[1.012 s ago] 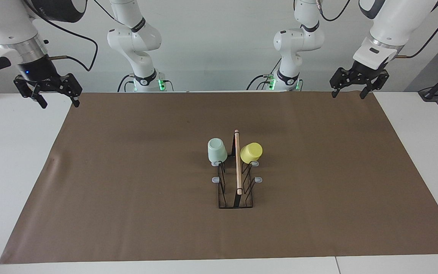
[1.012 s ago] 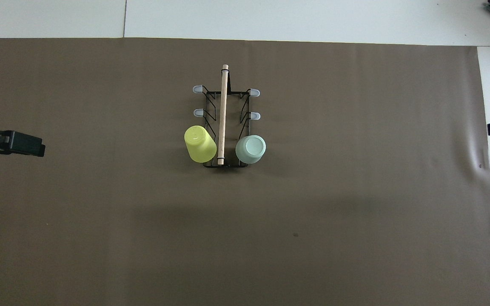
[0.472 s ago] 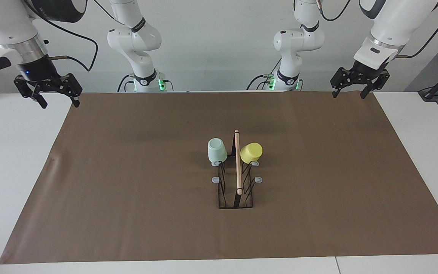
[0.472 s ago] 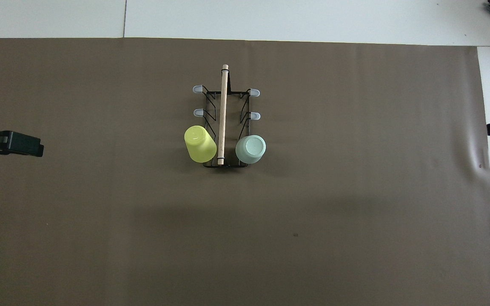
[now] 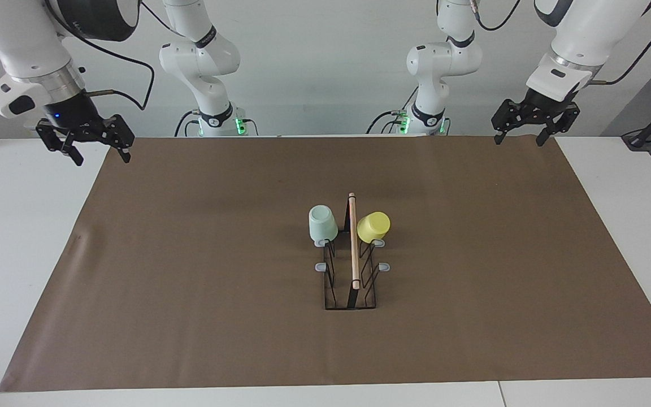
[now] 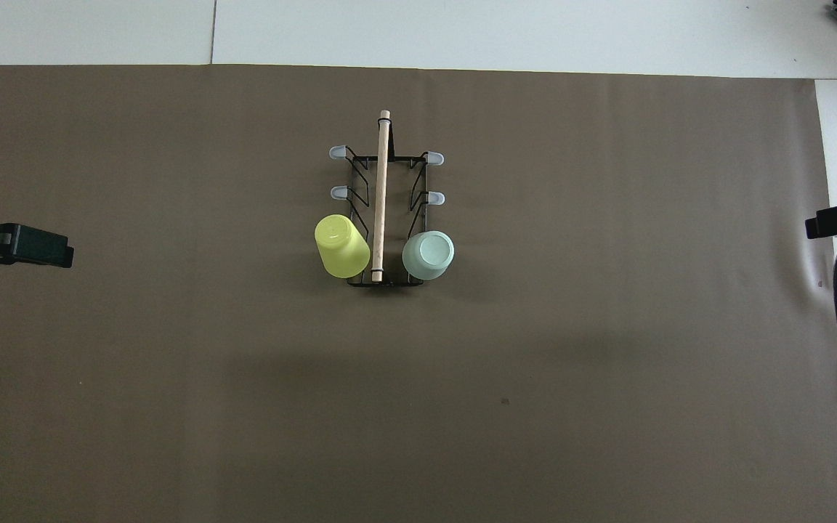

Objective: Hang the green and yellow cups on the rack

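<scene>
Both cups are seen hung on the rack (image 5: pixel 350 265): the green cup (image 5: pixel 322 223) at 11 o'clock, the yellow cup (image 5: pixel 373 226) at 1 o'clock. Nothing seems left. The left gripper (image 5: pixel 521 134) and right gripper (image 5: pixel 103 158) are held spread, empty, over the table's two ends.

Left arm: I hold it raised at its own end of the table, left gripper (image 5: pixel 519 138) pointing down, fingers spread, empty.
Right arm: likewise raised at its end, right gripper (image 5: pixel 102 158) spread, empty.
</scene>
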Controlling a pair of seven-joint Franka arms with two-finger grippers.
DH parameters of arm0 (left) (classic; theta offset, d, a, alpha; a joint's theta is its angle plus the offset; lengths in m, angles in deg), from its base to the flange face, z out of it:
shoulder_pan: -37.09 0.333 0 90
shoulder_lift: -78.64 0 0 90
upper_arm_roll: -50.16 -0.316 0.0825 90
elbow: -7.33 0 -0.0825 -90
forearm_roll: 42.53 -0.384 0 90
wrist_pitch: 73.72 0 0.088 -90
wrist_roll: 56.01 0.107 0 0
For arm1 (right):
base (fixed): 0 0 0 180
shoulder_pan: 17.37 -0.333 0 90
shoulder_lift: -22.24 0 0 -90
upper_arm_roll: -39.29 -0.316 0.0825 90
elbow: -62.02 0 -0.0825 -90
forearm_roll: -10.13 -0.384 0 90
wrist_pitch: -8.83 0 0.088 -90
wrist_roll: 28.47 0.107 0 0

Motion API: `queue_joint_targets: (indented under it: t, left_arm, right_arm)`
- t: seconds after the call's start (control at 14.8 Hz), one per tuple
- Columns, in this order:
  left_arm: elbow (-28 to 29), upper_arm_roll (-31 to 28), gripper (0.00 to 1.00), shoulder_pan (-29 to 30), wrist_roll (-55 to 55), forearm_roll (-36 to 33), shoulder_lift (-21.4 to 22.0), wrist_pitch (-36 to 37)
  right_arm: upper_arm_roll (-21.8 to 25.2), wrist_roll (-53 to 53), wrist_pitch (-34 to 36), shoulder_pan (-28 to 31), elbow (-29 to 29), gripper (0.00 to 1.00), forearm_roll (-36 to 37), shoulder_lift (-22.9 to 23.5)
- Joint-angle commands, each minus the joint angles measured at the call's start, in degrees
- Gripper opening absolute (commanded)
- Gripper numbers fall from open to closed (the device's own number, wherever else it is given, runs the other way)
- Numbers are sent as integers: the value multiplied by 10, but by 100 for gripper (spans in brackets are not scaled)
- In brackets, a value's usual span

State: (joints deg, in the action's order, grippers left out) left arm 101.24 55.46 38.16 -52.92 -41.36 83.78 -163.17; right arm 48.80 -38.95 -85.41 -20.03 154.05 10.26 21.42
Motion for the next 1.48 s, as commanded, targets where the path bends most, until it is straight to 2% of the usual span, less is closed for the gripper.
queue_joint_targets:
  t: [0.0,0.67,1.42]
  left_arm:
    - [24,2,100,2,1,7,18,-15]
    - [27,2,100,-2,0,7,19,-14]
    - [29,2,100,1,2,7,21,-13]
  right_arm:
    - [-1,-32,12,4,9,100,-17,-8]
    - [-1,-36,108,7,-29,100,-39,-2]
    - [0,-62,56,7,-31,100,-30,0]
